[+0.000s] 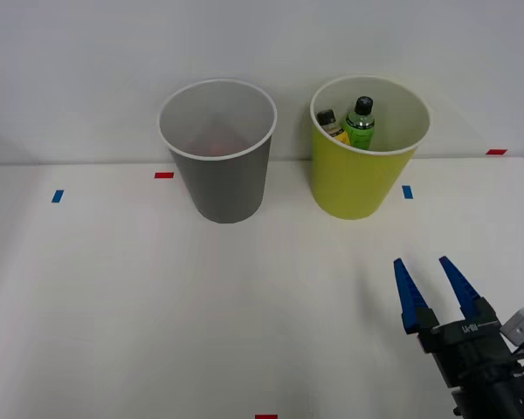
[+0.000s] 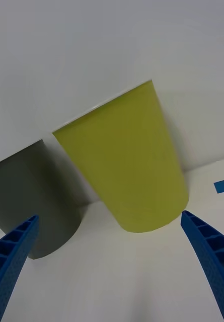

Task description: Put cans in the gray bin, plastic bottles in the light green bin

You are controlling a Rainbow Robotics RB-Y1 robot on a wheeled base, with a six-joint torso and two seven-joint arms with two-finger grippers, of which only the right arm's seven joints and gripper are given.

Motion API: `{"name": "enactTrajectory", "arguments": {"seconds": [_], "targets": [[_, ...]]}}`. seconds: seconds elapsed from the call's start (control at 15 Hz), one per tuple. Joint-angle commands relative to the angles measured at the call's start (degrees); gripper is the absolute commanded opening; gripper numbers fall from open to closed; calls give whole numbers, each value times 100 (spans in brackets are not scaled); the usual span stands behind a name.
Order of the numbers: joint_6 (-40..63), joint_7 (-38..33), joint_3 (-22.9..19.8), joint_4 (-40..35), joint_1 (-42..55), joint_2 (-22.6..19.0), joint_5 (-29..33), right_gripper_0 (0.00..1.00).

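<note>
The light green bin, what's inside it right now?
Inside the light green bin: a green bottle with a black cap, and a partly yellow bottle beside it. Their lower parts are hidden by the wall.

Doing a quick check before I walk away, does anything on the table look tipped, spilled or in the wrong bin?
Nothing stands out. The gray bin and light green bin stand upright, both plastic bottles are in the green one, and the right gripper is open, holding nothing.
</note>
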Motion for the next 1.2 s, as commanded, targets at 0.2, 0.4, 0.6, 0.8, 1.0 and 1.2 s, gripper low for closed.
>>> {"name": "enactTrajectory", "arguments": {"seconds": [0.2, 0.4, 0.6, 0.8, 1.0, 1.2], "targets": [[-1025, 1799, -374, 1027, 188, 786, -48, 95], [-1051, 2063, -339, 1018, 285, 997, -57, 95], [-1130, 2036, -313, 1018, 372, 628, -92, 95], [-1288, 2098, -146, 1018, 654, 707, -127, 95], [-1297, 2959, 452, 1010, 873, 690, -971, 95], [-1297, 4040, 979, 1001, 900, 532, -1981, 95]]}}
